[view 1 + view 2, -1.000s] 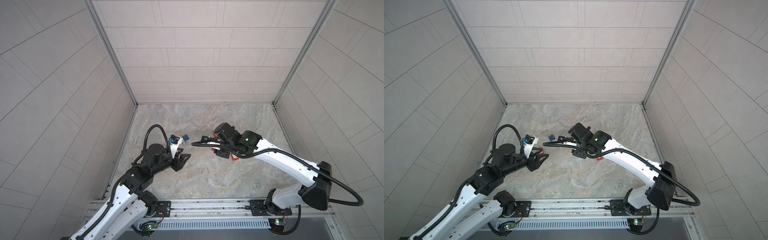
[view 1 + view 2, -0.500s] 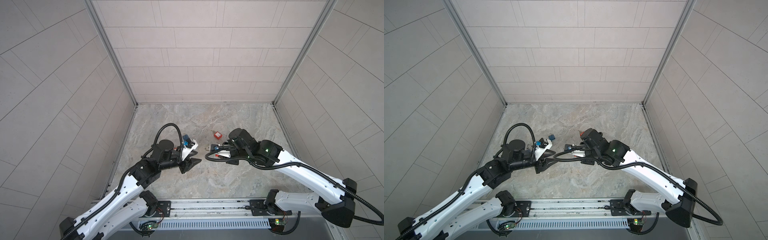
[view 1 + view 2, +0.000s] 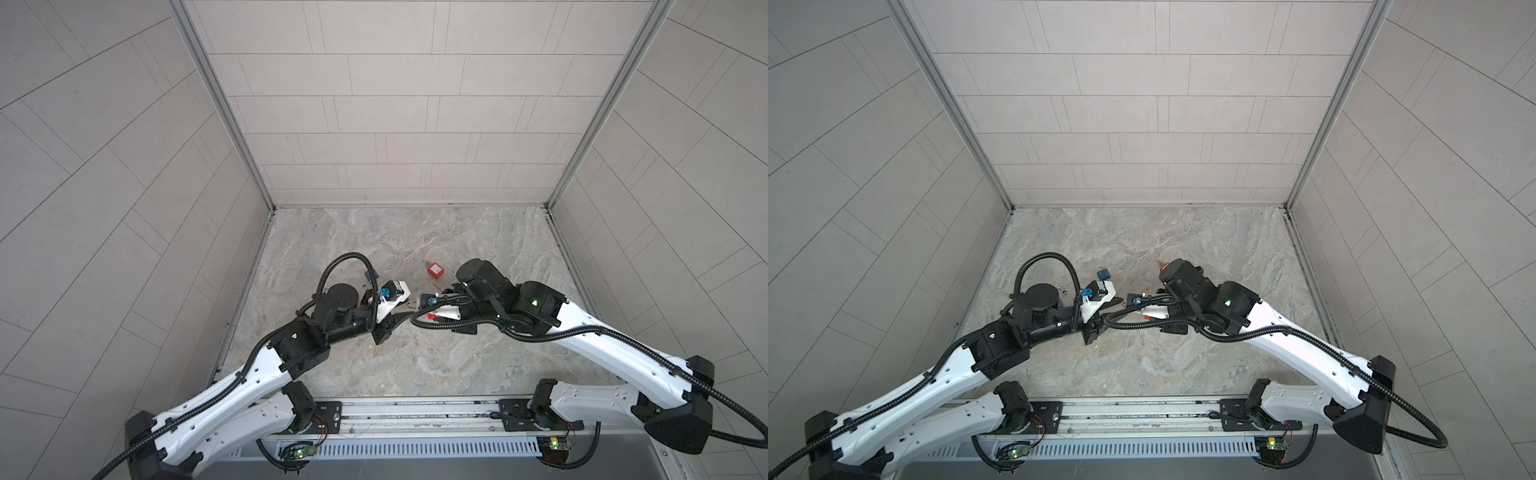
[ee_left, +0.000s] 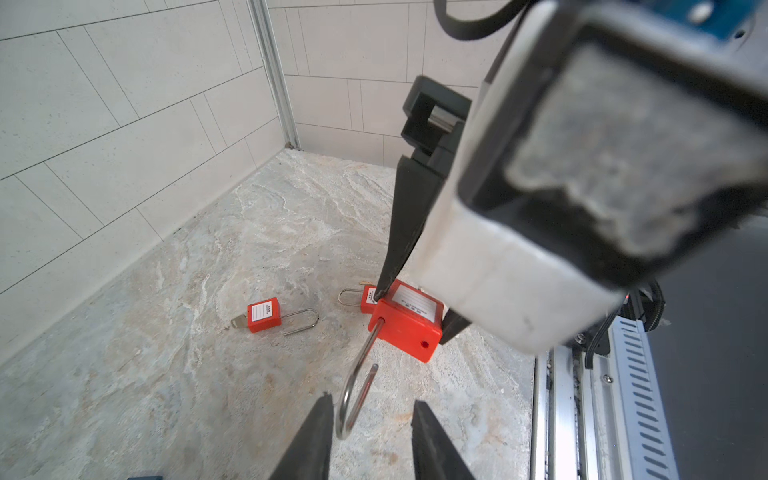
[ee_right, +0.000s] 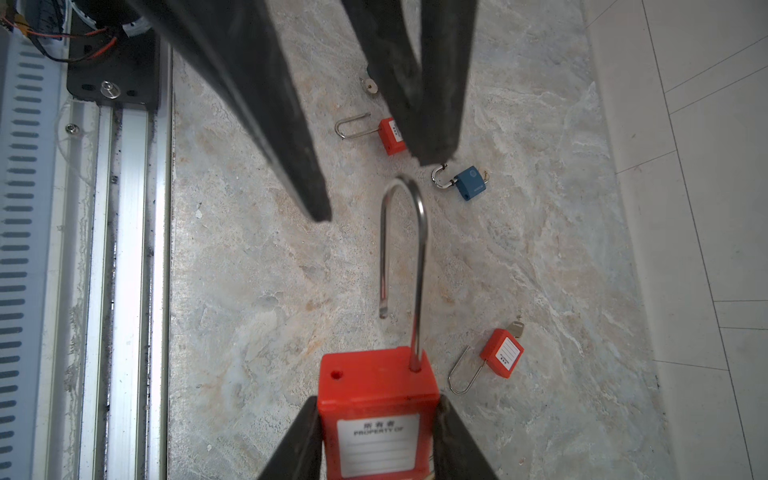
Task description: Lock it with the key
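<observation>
Item: red padlock [image 5: 376,386], long-shackle type, white "PROPERTY OF" label on face.
Location: held in air over table [image 5: 249,270], mid-workspace, btw the two arms.
Right hand [image 5: 377,405]: clenched on lock body, one finger per narrow side.
Left hand [image 4: 372,401]: released. Fingers apart, straddling shackle bend; no firm contact seen.
Shackle [image 5: 419,249]: bare steel, open. One leg seated in body, free leg's end clear of its hole.
Deciding relation: shackle's long axis runs from right hand straight toward left hand. Bend lies btw left fingers, so left hand is nearer it & approx in line.
Key: none seen on held lock (underside hidden). One key [image 5: 516,329] sits in lying red padlock [image 5: 500,353].
Other stock on table: second red padlock [image 5: 390,135], blue padlock [image 5: 469,183].
Next (est.): left hand closes on bend.
</observation>
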Tool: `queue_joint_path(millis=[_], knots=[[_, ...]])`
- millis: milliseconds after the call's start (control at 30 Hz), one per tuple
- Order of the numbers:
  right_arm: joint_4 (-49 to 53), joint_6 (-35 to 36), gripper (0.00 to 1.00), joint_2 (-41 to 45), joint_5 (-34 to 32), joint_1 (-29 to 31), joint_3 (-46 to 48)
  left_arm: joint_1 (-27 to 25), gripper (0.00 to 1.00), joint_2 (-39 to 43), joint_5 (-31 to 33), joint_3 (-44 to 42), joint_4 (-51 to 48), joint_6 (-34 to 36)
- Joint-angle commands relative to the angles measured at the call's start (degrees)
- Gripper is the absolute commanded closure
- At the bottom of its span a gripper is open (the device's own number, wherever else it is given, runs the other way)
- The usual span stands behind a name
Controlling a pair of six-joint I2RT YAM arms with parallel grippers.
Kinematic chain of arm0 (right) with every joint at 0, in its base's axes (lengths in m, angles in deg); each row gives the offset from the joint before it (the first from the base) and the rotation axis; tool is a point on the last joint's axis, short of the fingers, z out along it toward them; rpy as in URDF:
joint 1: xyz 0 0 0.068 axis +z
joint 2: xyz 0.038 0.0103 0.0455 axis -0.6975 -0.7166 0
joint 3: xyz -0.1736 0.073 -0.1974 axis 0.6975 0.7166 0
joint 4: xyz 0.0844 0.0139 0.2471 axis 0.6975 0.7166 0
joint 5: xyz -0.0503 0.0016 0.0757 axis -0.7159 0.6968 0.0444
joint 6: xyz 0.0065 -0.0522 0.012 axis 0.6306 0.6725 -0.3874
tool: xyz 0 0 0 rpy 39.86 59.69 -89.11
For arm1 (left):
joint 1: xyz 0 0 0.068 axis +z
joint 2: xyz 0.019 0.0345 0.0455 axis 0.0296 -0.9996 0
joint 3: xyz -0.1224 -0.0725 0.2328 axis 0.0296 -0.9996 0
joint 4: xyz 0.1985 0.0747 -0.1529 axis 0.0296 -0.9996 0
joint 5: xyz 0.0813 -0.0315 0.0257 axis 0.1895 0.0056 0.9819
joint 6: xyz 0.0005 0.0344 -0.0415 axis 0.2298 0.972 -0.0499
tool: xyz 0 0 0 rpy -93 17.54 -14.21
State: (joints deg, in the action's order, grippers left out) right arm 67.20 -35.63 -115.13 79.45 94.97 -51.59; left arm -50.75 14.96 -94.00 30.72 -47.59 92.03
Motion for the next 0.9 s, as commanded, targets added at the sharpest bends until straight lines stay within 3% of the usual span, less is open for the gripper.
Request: queue_joint_path(millis=[0, 333, 733, 867], knots=[[0.8, 0.1, 0.71, 0.7, 0.9, 0.6, -1.8, -0.3, 0.69, 0.4, -0.6, -0.8, 3.7, 0.3], [1.8, 0.1, 0.71, 1.6, 1.0, 1.4, -2.6, -0.4, 0.68, -0.8, 1.4, -0.1, 2.6, 0.0], [1.8, 0.7, 0.72, 2.0, 0.6, 1.8, -3.0, -0.5, 0.93, -1.9, -3.4, -0.2, 4.1, -1.9], [2.0, 1.3, 0.71, 1.9, 0.1, 1.7, -3.3, -0.5, 0.93, -2.4, -4.4, 0.3, 3.5, -2.2]])
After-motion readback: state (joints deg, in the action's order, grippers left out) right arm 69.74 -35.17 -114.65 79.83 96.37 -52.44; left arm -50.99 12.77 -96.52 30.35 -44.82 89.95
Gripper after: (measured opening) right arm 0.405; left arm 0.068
